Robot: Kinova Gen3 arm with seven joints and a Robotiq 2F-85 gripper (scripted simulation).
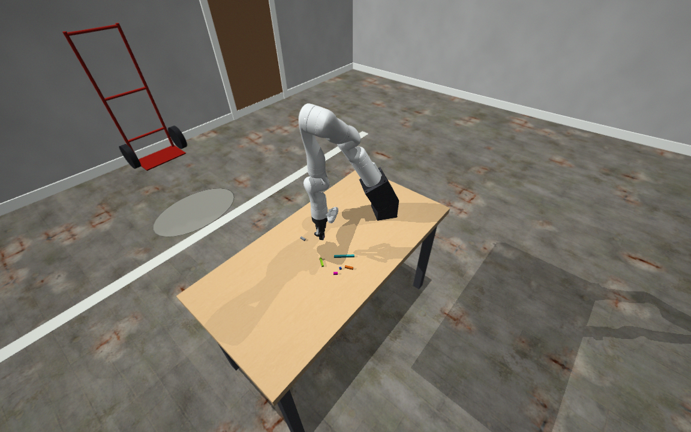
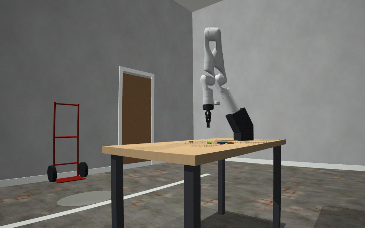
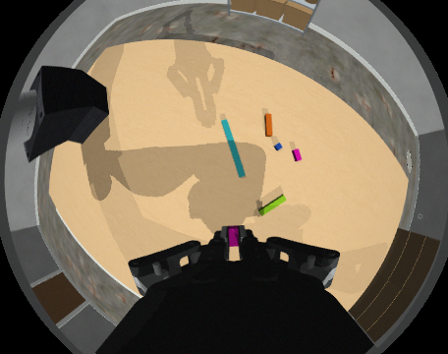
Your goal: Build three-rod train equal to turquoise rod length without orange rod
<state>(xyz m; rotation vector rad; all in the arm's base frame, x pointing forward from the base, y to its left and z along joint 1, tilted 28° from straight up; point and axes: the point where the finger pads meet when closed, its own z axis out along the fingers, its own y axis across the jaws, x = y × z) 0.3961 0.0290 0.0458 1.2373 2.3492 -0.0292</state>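
When viewed from the wrist, shows a short stretch of magenta rod point(image 3: 233, 237), darkened by shade, clamped between the fingertips of the black two-finger gripper point(image 1: 321, 236) point(image 2: 208, 127) point(image 3: 233, 234). Hangs above the pale wooden table point(image 1: 262, 300) point(image 2: 155, 150) point(image 3: 332, 206), fingertips pointing down, well off the surface.

On the tabletop, all apart: nearest the gripper in the top view, a small grey rod point(image 1: 303, 238) point(image 2: 190, 141); farther in, a slim lime rod point(image 1: 321, 262) point(image 2: 209, 143) point(image 3: 272, 205) and the long turquoise rod point(image 1: 344, 256) point(image 2: 222, 142) point(image 3: 233, 147); beyond the latter, a tiny blue rod point(image 1: 340, 267) point(image 3: 278, 147) between an orange rod point(image 1: 348, 267) point(image 2: 230, 143) point(image 3: 268, 125) and a second magenta rod point(image 1: 335, 273) point(image 2: 221, 143) point(image 3: 297, 154).

Higher up, bends in a tall arch, as a white jointed arm point(image 1: 314, 155) point(image 2: 218, 56), down to a slanted black mount point(image 1: 382, 201) point(image 2: 241, 126) point(image 3: 72, 105) on the tabletop. Farther out, near the grey wall, stands upright on two black wheels as a red metal hand truck point(image 1: 125, 93) point(image 2: 66, 137); to its right, set in the wall with a white frame, a brown door point(image 1: 245, 51) point(image 2: 136, 116).
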